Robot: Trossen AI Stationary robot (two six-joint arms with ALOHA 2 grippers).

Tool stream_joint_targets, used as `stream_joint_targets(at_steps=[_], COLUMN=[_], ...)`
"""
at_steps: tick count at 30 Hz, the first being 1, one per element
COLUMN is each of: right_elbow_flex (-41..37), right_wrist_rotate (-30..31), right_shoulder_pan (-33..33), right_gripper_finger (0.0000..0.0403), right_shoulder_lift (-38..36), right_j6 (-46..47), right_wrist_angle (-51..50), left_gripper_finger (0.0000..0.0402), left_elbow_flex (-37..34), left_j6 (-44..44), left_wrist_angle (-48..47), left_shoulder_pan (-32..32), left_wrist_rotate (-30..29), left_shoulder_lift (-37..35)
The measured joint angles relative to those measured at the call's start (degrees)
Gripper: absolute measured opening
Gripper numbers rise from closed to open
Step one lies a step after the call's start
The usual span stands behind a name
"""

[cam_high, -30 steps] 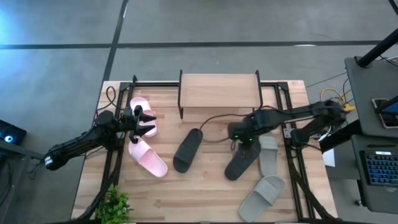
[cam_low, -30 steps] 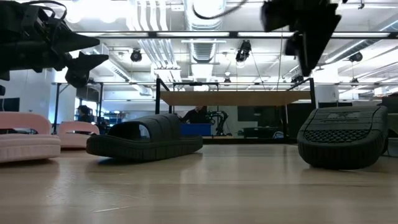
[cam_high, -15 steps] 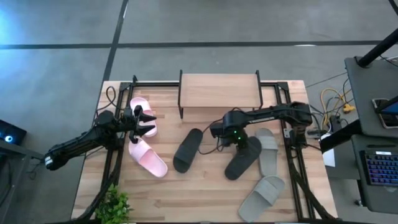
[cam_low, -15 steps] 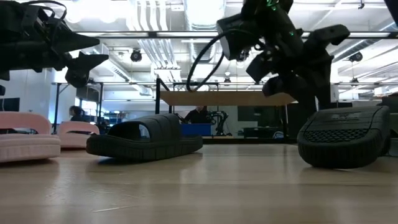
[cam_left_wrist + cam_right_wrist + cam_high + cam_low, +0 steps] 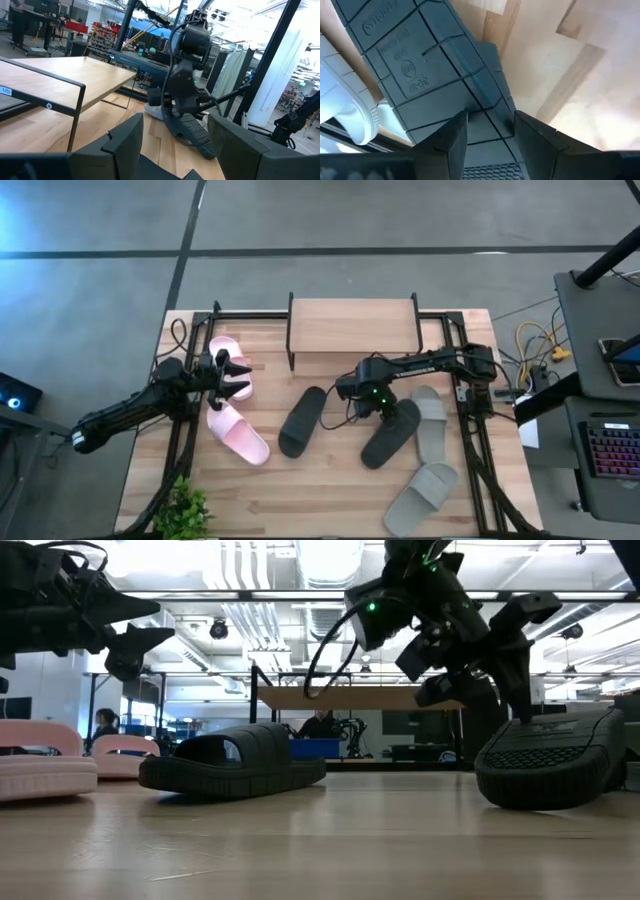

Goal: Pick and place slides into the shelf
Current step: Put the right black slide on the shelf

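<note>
The shelf stands at the table's far middle. Two pale pink slides lie at the left. One black slide lies flat in the middle. The other black slide is tilted, its ribbed sole facing up, beside a grey slide. A second grey slide lies near the front. My right gripper is open, low over the tilted black slide's far end, its fingers astride the sole's edge. My left gripper is open and empty above the pink slides. My right gripper comes slanting down at the tilted black slide's far end. One finger stands over the sole and the other finger beyond its side edge. I cannot tell whether either finger touches it.
Dark metal frame rails run along both sides of the table. A small green plant stands at the near left corner. Bare wood shows between the flat black slide and the near edge.
My right gripper has gone toward the table's left edge and come down, turning as it went, to the far end of the tilted black slide.
</note>
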Motion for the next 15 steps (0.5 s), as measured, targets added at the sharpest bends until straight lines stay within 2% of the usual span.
stream_joint_targets(at_steps=[7,15], right_elbow_flex=[0.09,-0.02], right_wrist_rotate=[-2.3,-4.39], right_shoulder_pan=[-0.85,-1.51], right_gripper_finger=[0.0153,0.0153], right_shoulder_lift=[3.57,4.12], right_j6=[0.16,1.79], right_wrist_angle=[-0.22,-1.24], left_gripper_finger=[0.0208,0.0208], left_elbow_flex=[0.0,0.0], left_j6=[0.01,-0.01], left_wrist_angle=[0.01,0.04], left_shoulder_pan=[0.01,0.01], left_wrist_rotate=[-0.01,0.0], left_shoulder_lift=[-0.04,0.06])
